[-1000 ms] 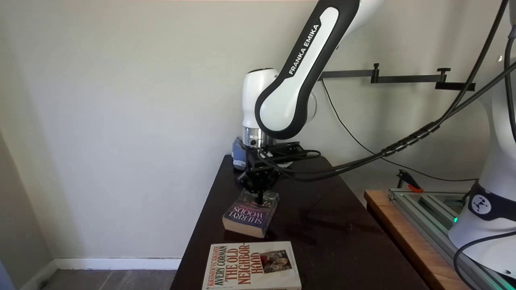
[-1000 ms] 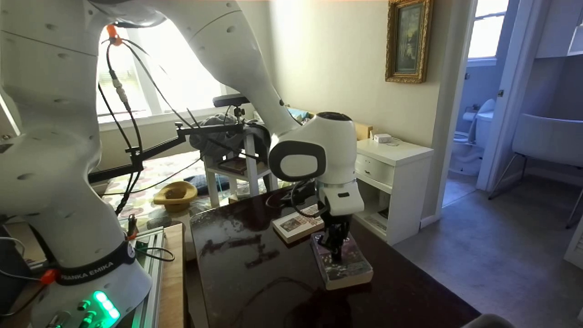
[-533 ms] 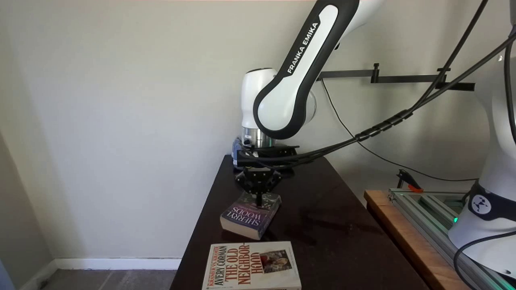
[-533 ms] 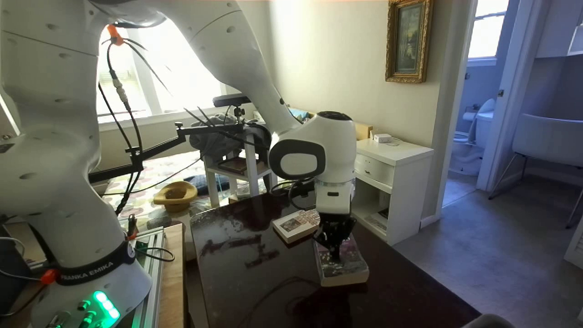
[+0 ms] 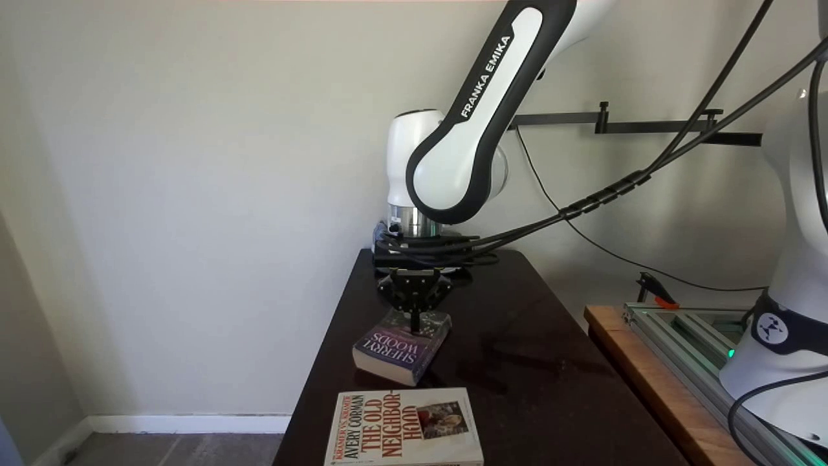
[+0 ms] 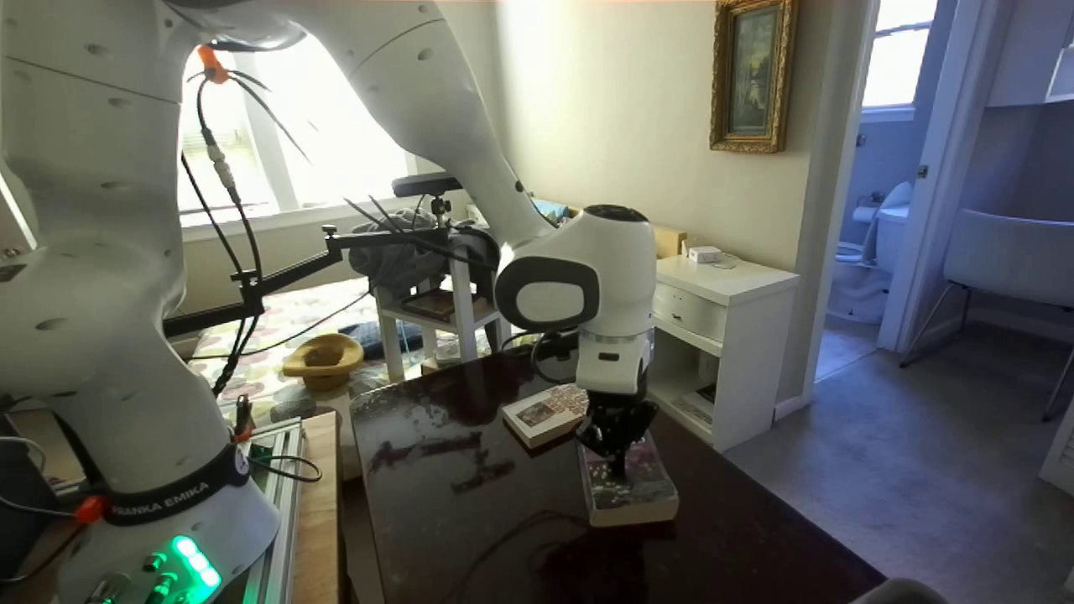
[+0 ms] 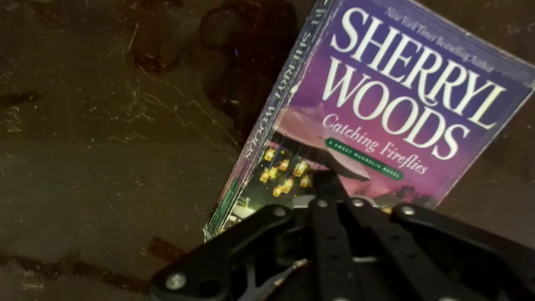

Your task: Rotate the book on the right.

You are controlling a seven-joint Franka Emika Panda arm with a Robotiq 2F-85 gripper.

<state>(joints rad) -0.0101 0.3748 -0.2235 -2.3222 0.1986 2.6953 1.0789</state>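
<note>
The book (image 5: 396, 348) is a thick paperback with a purple and dark cover and pale "Sherryl Woods" lettering. It lies flat and skewed on the dark table, and also shows in an exterior view (image 6: 644, 497) and in the wrist view (image 7: 388, 104). My gripper (image 5: 415, 329) points down with its fingers together and nothing between them. Its tips meet the cover near the book's middle, as also seen in an exterior view (image 6: 618, 475) and the wrist view (image 7: 328, 177). The gripper hides the lower part of the cover in the wrist view.
A larger cream book (image 5: 404, 430) with a red title lies close to the purple book; it also shows in an exterior view (image 6: 537, 419). The dark table (image 5: 511, 349) has edges on both sides. A white nightstand (image 6: 747, 352) stands beyond the table.
My wrist and gripper have turned, with the cables swinging along. The book under the fingertips has turned slightly clockwise in both exterior views, mostly in the earlier half second. The cream book has not moved.
</note>
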